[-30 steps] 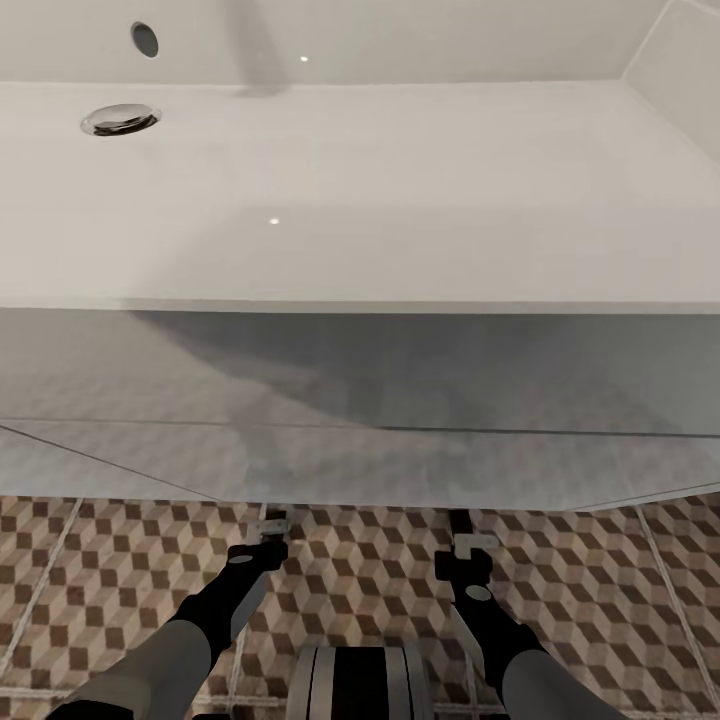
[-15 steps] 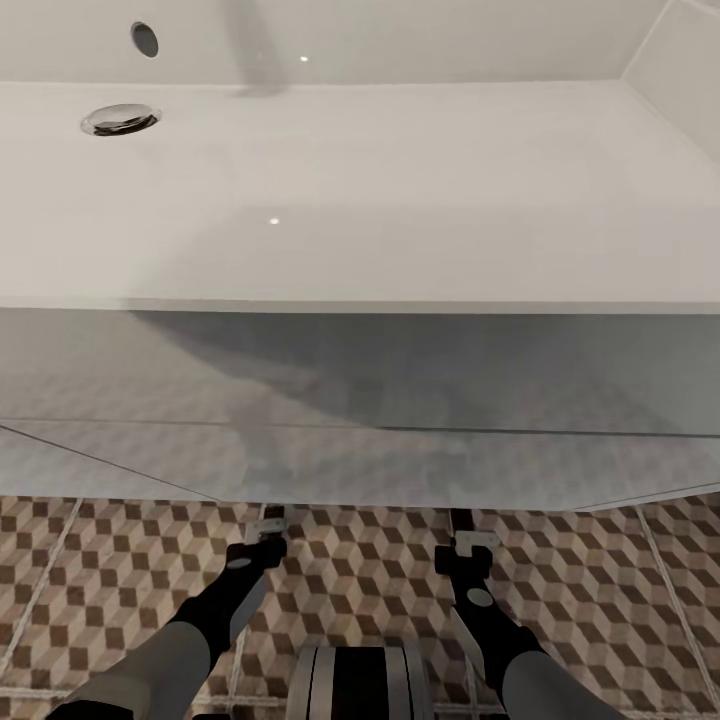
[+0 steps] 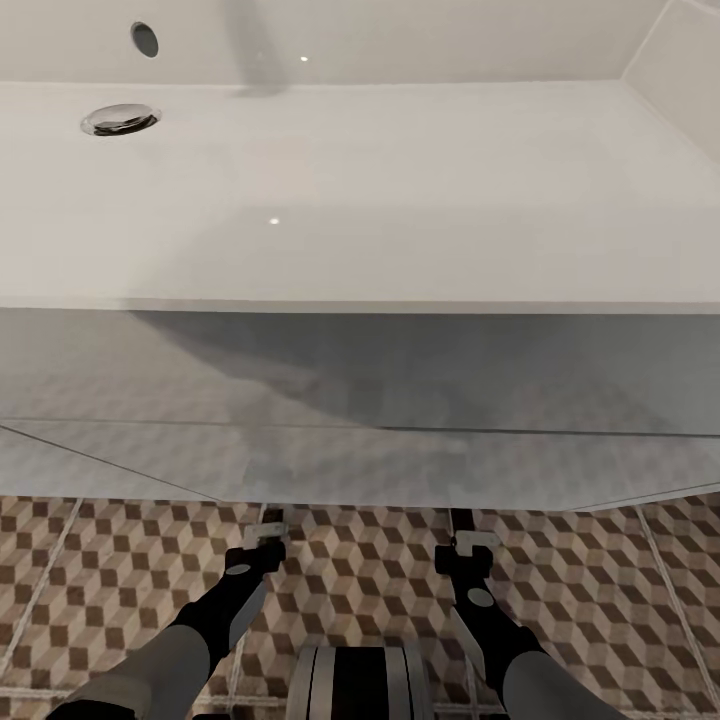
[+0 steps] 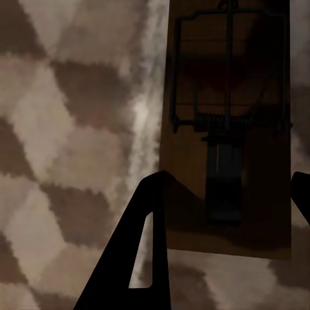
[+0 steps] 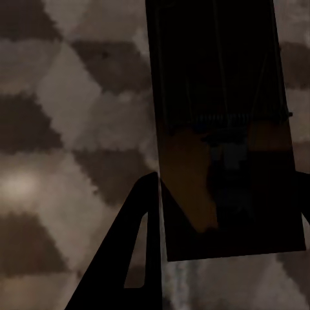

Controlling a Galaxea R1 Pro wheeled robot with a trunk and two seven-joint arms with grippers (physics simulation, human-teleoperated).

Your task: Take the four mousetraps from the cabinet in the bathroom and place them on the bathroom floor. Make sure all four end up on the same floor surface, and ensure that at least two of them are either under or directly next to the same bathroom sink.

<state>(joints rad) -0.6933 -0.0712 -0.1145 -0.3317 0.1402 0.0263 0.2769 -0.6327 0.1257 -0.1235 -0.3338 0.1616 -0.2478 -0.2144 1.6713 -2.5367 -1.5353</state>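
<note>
Cube-patterned brown-and-cream floor tiles (image 3: 360, 560), 6 o'clock below white rectangular sink (image 3: 400, 200); left pincer (image 4: 223, 194) and right pincer (image 5: 226, 194) each straddle a tan wire mousetrap (image 4: 226, 129) (image 5: 223, 129), likely for under-sink placement; grip cannot be told

Bathroom: white sink (image 3: 400, 200), cube-patterned floor (image 3: 360, 570)

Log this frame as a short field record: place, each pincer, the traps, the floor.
place: facing the white sink, drain at far left
left pincer: low over the floor at the vanity's edge, a mousetrap between its fingers
right pincer: likewise, a shadowed mousetrap between its fingers
grip: unclear whether either trap is clamped or lying on the tiles
floor: cube-patterned bathroom floor
</note>
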